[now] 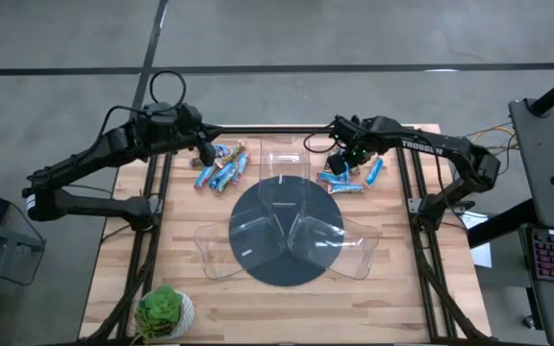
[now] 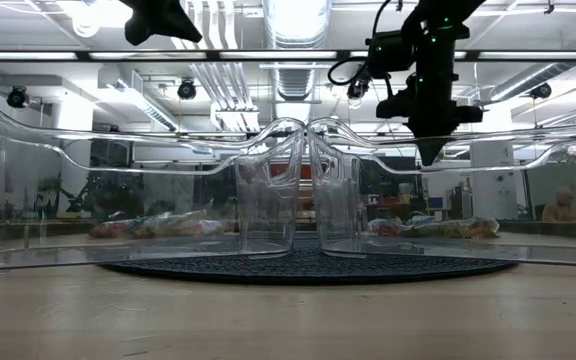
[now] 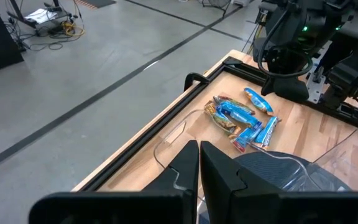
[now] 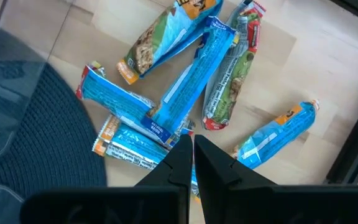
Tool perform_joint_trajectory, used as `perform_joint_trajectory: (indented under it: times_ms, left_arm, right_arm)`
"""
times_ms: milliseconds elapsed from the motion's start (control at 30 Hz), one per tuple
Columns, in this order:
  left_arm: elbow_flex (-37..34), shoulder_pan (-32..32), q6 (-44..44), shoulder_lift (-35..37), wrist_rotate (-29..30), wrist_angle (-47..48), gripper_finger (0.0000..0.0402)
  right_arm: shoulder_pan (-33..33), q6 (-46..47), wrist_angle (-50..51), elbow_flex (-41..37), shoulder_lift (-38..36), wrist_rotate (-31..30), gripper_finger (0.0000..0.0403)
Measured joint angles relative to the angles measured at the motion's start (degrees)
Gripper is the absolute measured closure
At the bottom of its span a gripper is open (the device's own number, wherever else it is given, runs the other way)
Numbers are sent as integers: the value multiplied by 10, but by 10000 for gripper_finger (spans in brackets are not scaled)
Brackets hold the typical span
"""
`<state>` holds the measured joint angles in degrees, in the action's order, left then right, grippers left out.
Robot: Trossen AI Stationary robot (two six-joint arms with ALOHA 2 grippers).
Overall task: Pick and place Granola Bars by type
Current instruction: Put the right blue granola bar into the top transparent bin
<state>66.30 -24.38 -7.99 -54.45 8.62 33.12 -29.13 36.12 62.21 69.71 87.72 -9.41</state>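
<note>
Here, Granola Bars lie in two heaps on the wooden table [image 1: 186, 250], both at the far side of the round dark mat [image 1: 287, 235]: a left heap [image 1: 221, 165] and a right heap [image 1: 349, 178], each just off the mat's rim. The right gripper [image 4: 192, 144] hangs directly over the right heap, fingers pressed together on nothing. The left gripper [image 3: 199, 149] sits above the left heap, jaws likewise closed and empty; clear plastic trays [image 1: 287, 216] rest on the mat.
</note>
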Motion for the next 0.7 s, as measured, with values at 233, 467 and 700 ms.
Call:
perform_joint_trajectory:
  times_ms: [233,467,700]
  left_arm:
    - [0,0,0,-15,0,2,401]
    - [0,0,0,-40,0,5,401]
    - [0,0,-9,-58,0,5,401]
  right_arm:
    - [0,-1,-3,0,0,19,394]
    - [0,-1,-26,-5,1,20,394]
    - [-7,3,-58,-18,24,20,394]
